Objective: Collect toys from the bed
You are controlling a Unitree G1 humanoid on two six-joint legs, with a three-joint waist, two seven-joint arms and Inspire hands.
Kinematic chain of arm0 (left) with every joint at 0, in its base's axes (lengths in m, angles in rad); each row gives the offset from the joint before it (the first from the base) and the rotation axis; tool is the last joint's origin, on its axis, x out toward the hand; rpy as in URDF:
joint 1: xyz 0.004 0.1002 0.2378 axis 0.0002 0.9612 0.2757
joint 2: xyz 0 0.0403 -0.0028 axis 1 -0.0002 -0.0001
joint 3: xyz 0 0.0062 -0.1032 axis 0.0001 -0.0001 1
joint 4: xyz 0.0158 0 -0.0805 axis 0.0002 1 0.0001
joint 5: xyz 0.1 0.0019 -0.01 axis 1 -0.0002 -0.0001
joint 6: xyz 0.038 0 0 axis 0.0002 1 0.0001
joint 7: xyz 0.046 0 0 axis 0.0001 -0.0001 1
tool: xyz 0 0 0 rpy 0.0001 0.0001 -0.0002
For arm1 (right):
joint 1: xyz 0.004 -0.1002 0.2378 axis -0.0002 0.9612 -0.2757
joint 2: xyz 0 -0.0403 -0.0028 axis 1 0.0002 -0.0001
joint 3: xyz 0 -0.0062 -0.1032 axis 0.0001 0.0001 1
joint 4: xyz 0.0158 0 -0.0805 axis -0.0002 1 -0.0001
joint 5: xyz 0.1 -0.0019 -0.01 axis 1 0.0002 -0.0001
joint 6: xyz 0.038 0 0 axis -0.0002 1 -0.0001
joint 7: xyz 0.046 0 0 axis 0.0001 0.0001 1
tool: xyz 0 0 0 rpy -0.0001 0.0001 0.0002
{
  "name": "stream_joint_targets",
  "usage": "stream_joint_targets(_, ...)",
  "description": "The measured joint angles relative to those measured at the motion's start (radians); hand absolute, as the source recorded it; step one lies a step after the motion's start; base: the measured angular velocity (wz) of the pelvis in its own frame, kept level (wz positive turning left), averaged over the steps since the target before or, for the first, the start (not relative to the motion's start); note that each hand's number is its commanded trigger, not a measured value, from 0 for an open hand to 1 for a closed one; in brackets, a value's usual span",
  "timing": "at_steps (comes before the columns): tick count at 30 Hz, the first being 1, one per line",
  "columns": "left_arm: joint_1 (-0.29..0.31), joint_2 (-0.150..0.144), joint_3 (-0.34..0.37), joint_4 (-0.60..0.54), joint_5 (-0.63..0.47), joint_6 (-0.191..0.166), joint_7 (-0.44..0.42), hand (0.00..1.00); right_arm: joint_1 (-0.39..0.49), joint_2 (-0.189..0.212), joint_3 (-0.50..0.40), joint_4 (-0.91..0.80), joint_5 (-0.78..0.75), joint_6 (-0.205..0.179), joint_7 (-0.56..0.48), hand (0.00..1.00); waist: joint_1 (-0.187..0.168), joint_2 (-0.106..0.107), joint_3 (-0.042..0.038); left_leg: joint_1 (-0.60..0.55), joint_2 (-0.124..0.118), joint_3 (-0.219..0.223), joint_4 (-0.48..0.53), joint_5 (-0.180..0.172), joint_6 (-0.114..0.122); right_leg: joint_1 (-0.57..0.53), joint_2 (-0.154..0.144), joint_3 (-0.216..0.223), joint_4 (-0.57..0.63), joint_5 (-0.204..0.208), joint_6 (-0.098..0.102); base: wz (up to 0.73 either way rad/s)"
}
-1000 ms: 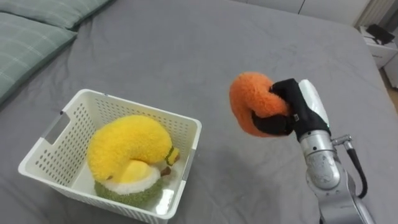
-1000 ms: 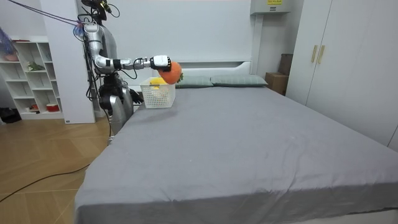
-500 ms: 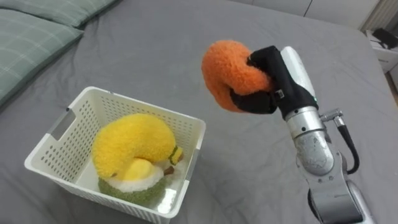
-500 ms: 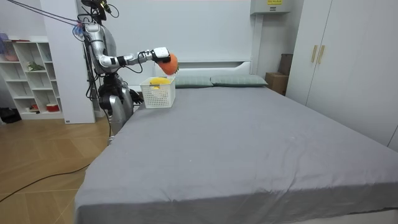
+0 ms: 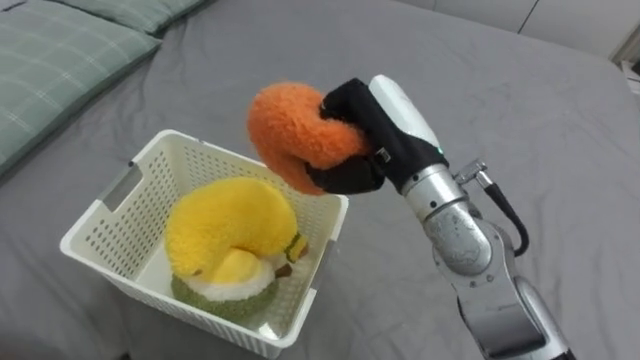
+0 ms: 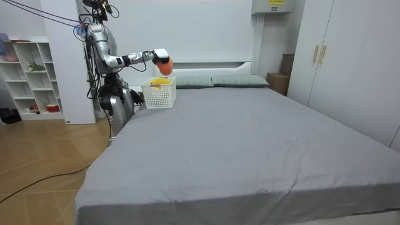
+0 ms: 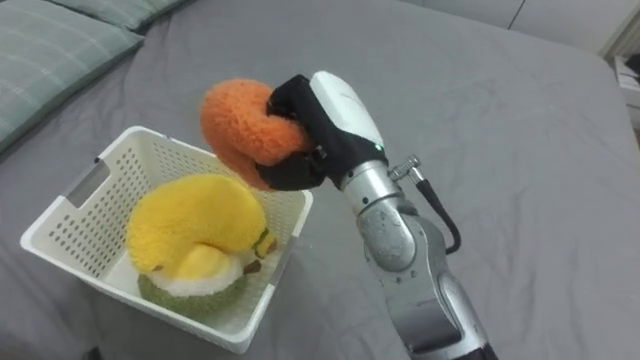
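Above the white basket's (image 5: 105, 225) far right rim, the right hand (image 5: 368, 148) is holding an orange plush toy (image 5: 285, 125), fingers curled round it; a yellow plush toy (image 5: 225, 220) is lying inside.

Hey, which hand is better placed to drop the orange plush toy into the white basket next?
Right, most likely. The right hand is curled around the orange plush toy and holds it up over the far edge of the white basket, where a yellow plush toy lies inside.
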Motion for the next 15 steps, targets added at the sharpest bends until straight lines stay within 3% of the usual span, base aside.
stream_joint_targets(2,-0.005,0.001,-0.002,0.000,0.000,0.000,0.002,0.00,-0.021,0.001,0.014,0.000,0.001,0.000,0.013,0.75,0.002,-0.005,0.0024,-0.004,0.000,-0.005,0.000,0.000,0.000,-0.002,0.000,-0.007,0.000,0.000,0.000,0.06)
stream_joint_targets(4,-0.010,0.001,-0.008,0.000,-0.001,0.000,0.004,0.00,-0.025,0.001,0.025,0.000,0.004,0.000,0.017,0.51,0.012,-0.011,0.0029,-0.007,0.000,-0.010,0.001,0.000,0.000,-0.003,0.000,-0.011,0.000,0.000,0.000,0.08)
stream_joint_targets(7,-0.019,0.001,-0.017,0.000,-0.001,-0.001,0.006,0.00,-0.025,0.003,0.060,0.002,0.003,0.000,0.020,0.00,0.021,-0.011,0.0058,-0.010,-0.001,-0.019,0.001,0.000,0.000,-0.003,-0.001,-0.013,-0.001,0.000,0.000,0.08)
stream_joint_targets(15,-0.029,-0.001,-0.016,0.000,-0.001,-0.003,0.005,0.00,-0.025,0.001,0.087,0.005,0.003,-0.002,0.044,0.00,0.027,-0.004,0.0141,-0.012,-0.001,-0.024,0.000,0.000,0.000,-0.003,0.000,-0.014,-0.001,0.000,0.000,0.02)
